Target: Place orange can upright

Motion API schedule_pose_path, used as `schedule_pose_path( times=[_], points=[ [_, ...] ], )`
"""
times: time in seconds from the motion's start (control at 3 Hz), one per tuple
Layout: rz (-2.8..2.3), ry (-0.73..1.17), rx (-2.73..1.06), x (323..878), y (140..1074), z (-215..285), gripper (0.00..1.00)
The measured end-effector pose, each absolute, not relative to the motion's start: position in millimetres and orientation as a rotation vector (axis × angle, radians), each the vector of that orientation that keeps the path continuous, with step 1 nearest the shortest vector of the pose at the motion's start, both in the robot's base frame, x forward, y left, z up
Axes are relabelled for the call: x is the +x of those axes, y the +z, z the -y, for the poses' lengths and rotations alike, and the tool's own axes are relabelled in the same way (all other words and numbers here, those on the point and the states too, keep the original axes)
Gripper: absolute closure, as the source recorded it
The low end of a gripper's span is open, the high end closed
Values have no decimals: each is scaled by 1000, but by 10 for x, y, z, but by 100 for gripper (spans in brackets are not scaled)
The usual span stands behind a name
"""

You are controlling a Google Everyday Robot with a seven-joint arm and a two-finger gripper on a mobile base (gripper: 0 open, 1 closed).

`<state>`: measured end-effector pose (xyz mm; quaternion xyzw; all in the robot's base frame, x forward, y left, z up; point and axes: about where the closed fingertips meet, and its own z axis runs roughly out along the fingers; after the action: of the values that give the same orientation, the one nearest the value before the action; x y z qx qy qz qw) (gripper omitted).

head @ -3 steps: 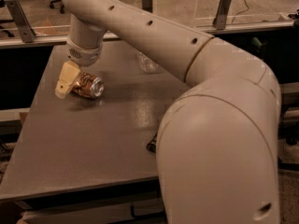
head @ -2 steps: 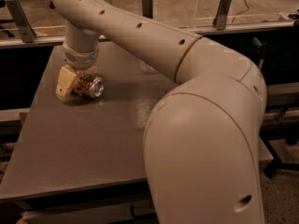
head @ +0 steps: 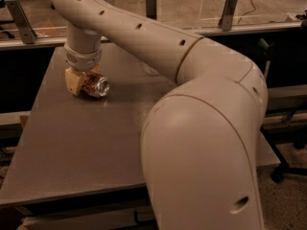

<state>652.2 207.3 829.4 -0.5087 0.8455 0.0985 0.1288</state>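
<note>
Can: your orange can (head: 99,86) lies on its side on the table (head: 81,147). It is not standing up. You can see one round silver end, and it faces about 4 o'clock, toward the camera.
Can's spot: it is on the far left part of the table top, at about 10 o'clock from the middle of the picture.
Gripper: your gripper (head: 84,83) is down low at the table top. It hangs under the ringed wrist (head: 82,59), which is at 12 o'clock from it.
Can and gripper: the can is at 3 o'clock from the gripper and touches it. The orange body is tucked in under the gripper, so you see only the silver end and a bit of the shiny side.
Grip: you cannot tell if the gripper is open, closed or holding the can. The far side of the can is hidden.
Arm: your big cream arm (head: 144,37) starts at 5 o'clock, bends at a fat elbow (head: 206,143) close to the camera, and stretches across to 10 o'clock. It covers much of the right side of the table.
Table: it is flat and grey-brown.
Behind: a long rail (head: 268,28) runs along the far edge at 12 o'clock, with upright posts (head: 229,6) on it.
Floor: a speckled floor (head: 288,200) shows at 4 o'clock, past the table edge.
</note>
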Motion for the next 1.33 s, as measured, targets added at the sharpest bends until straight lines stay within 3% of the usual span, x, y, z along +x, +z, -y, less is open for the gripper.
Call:
schedule_pose_path(
  times=[0.33,0.67,1.33],
  points=[
    [-2458,286,-1479,6522,8324,-2073,88],
    [-2362,289,-1436,6522,8646,-1999,100],
    [-1968,330,-1330,6386,9657,-1642,100]
  ],
)
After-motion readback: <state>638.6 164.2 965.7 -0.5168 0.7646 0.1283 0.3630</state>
